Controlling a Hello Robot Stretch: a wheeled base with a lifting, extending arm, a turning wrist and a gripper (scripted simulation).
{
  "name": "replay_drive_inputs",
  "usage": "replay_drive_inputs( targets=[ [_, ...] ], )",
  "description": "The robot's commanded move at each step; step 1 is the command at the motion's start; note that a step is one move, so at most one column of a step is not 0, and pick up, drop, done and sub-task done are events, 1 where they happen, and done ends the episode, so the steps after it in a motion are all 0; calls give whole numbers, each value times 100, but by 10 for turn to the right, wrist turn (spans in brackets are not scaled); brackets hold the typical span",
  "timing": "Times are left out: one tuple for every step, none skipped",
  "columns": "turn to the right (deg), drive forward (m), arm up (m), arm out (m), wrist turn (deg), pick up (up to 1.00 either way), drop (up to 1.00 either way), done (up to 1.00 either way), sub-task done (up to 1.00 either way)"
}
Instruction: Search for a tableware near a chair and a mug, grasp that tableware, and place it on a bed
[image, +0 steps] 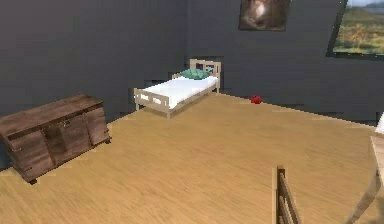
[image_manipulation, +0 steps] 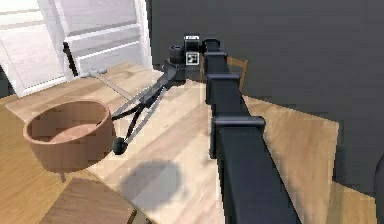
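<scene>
At nine o'clock from the gripper (image_manipulation: 128, 125), a brown bowl (image_manipulation: 66, 138) is up in the air, off the table (image_manipulation: 300, 140) — the jaws hold it.

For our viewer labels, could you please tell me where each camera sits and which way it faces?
Forward view: on the robot, looking ahead and somewhat down across wood floor to a bed and a chest.
Arm side view: on the robot's body, looking out sideways over a table and a brown bowl; the arm and pincer show.
Shared: probably that table, at the forward view's right edge.
</scene>
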Motion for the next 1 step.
replay_drive_inputs(
  targets=[
    [0,0,0,-40,0,0,0,0,0]
  ],
)
